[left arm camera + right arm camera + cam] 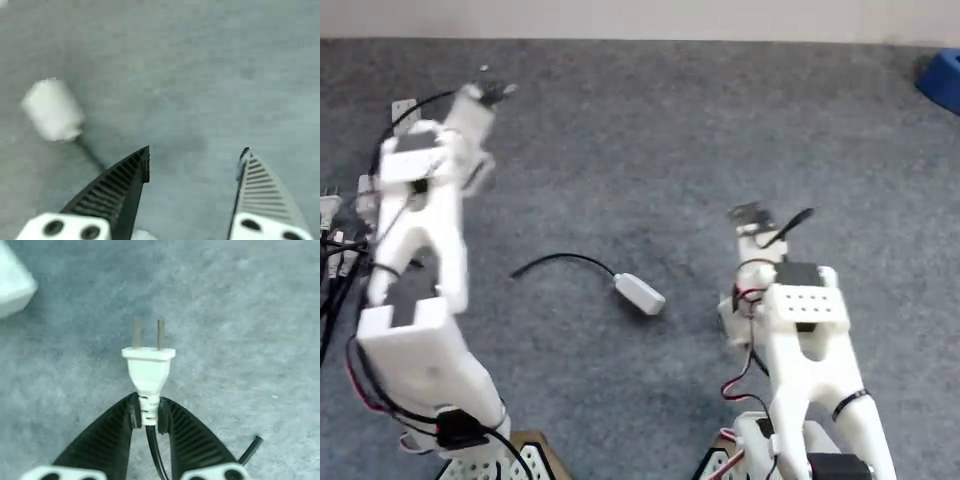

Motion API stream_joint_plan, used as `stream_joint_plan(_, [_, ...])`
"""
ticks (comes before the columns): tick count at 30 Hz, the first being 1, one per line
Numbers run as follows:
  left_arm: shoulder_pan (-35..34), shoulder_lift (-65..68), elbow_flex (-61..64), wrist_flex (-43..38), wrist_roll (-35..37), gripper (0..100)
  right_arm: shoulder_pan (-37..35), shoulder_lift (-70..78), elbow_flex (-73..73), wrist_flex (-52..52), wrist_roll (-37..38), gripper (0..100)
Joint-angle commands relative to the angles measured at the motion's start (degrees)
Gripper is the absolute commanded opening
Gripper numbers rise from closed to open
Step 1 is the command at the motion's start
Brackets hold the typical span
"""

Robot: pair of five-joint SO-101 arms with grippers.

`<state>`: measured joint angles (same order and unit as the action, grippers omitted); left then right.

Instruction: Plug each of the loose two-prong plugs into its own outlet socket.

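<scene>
Caught the right gripper [147, 412] clamped tight on the ribbed neck of a white plug [148, 365], with both prongs [136, 332] clear of the fingers [115, 435] and pointed away from the wrist, over grey carpet [240, 315]. Saw the black cord [152, 455] trailing back between the fingers. Picked out that same gripper [760, 222] in the high view, right of centre, well apart from the socket [640, 293]. Found the socket, a small white block, lying on the carpet between the two arms, with a black cable [560, 260] curving off its end toward the left. Spotted the left gripper [195, 155] partly open and holding nothing, above bare carpet, with another white block off beside one finger [125, 185], not touching. Placed the left gripper [485, 95] far up the carpet in the high view, near the left edge. Noted a tangle of dark cables [335, 250] at that left edge, and something blue [942, 80] at the far right corner. Glimpsed a white shape [12, 282] at the edge of the right wrist view, too cropped to name.
</scene>
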<state>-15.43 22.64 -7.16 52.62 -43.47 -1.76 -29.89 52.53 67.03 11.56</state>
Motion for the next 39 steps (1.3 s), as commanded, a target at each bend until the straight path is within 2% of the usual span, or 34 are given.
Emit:
stream_joint_plan(1, [14.64, -0.75, -9.01, 22.24, 5.45, 26, 8.75, -0.92, -4.53, -1.1, -1.85, 0.7])
stream_joint_plan(4, [23.69, -0.75, -9.63, 28.13, 6.42, 20, 14.9, 1.19, -6.46, -2.95, -1.85, 0.6])
stream_joint_plan(7, [29.05, -0.66, -9.36, 29.71, 7.56, 20, 17.54, 6.46, -8.66, -3.56, -0.53, 0.6])
stream_joint_plan(12, [32.04, -0.13, -9.01, 29.27, 9.67, 22, 18.77, 13.76, -12.0, -6.55, 1.76, 0.6])
stream_joint_plan(17, [34.15, -0.31, -1.01, 29.1, 10.9, 22, 19.74, 19.56, -14.73, -8.4, 3.43, 0.6])
stream_joint_plan(28, [33.71, -0.92, 20.88, 22.33, 11.08, 20, 22.02, 30.73, -20.53, -8.22, 7.21, 0.6])
stream_joint_plan(35, [29.67, -0.92, 13.67, 21.8, 11.52, 19, 19.3, 31.6, -20.26, -7.96, 7.65, 0.6])
stream_joint_plan(39, [24.66, -0.84, 4.62, 20.57, 15.91, 19, 16.66, 31.6, -20.53, -5.76, 7.56, 0.6])
